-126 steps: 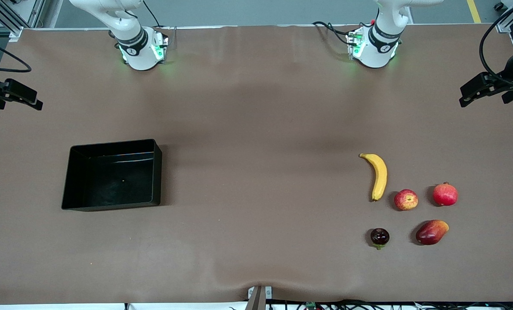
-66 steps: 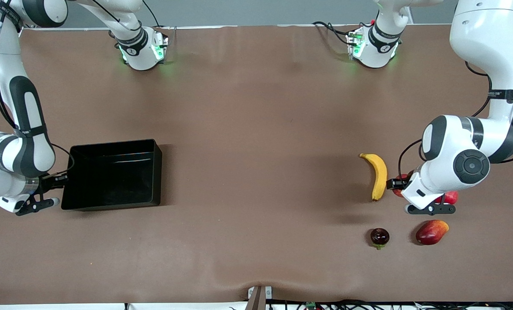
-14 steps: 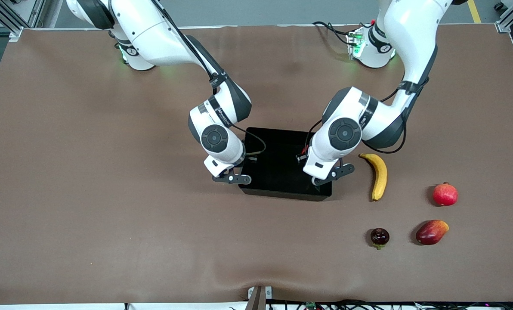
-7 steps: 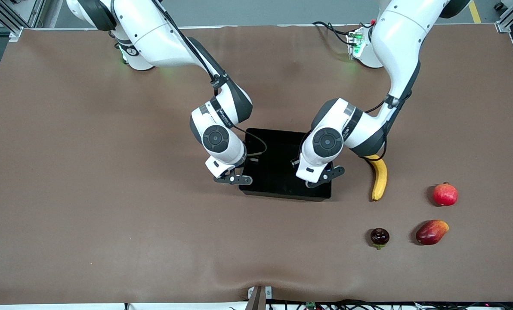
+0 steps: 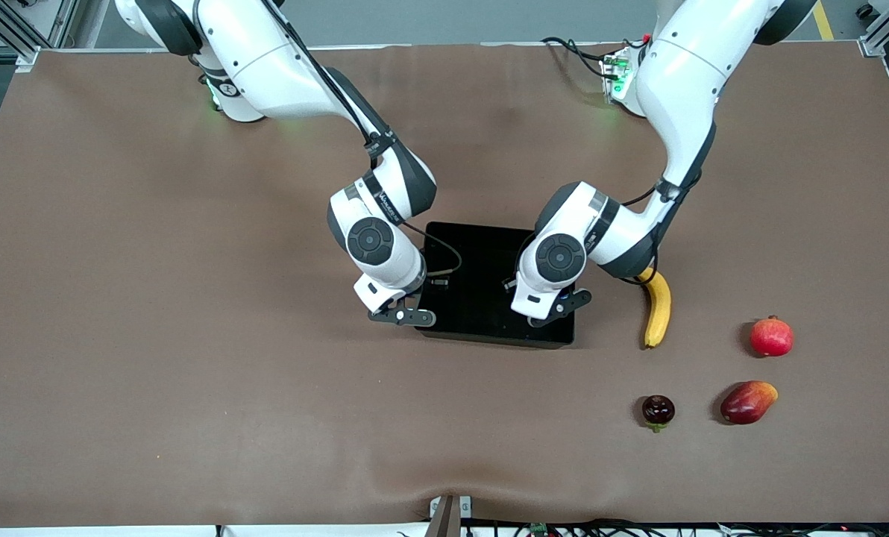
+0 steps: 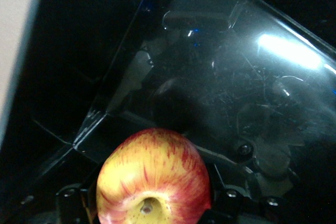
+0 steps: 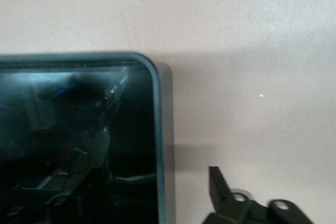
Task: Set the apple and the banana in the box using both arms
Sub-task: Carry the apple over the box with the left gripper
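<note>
Shallow black plastic box (image 5: 489,283) sits mid-tabletop. Left gripper (image 6: 149,216) hangs over its interior, jaws clamped on the small red-and-yellow streaked apple (image 6: 153,179). Right gripper (image 5: 423,287) is at the box wall toward the right arm's end; not gripping the rim, jaws open. Curved yellow banana (image 5: 657,309) lies on the tabletop beside the box, toward the left arm's end.

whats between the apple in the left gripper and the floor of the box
Nothing. In the left wrist view the apple hangs in the left gripper over the box, and only the bare glossy floor shows below it.
</note>
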